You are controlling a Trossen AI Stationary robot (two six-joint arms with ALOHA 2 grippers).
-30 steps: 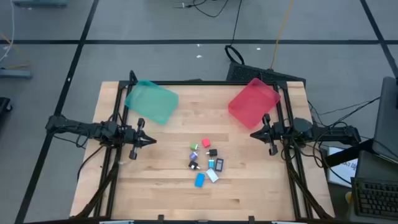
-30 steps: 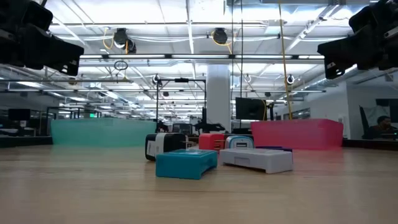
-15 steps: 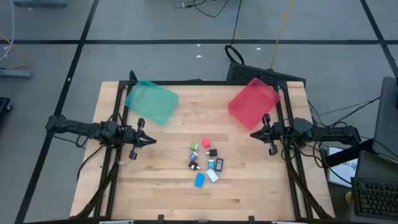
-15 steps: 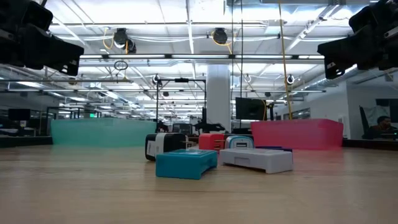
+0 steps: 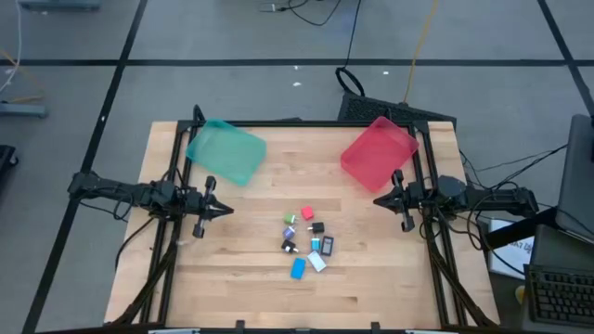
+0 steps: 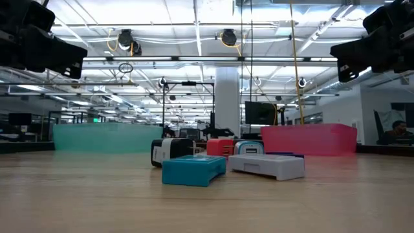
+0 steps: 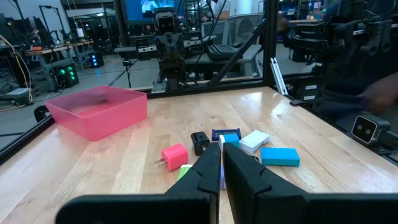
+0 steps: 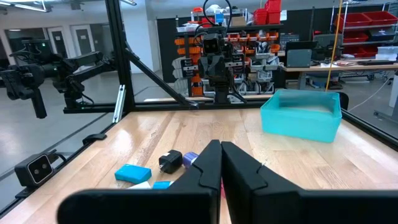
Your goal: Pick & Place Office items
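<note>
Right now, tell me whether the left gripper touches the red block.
Apart. The high view shows the left gripper near the table's left side, with bare wood between it and the red block.

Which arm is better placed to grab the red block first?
Roughly even, slight edge to the left. The left gripper points straight at the cluster and the red block; the right gripper waits beside the red tray.
</note>
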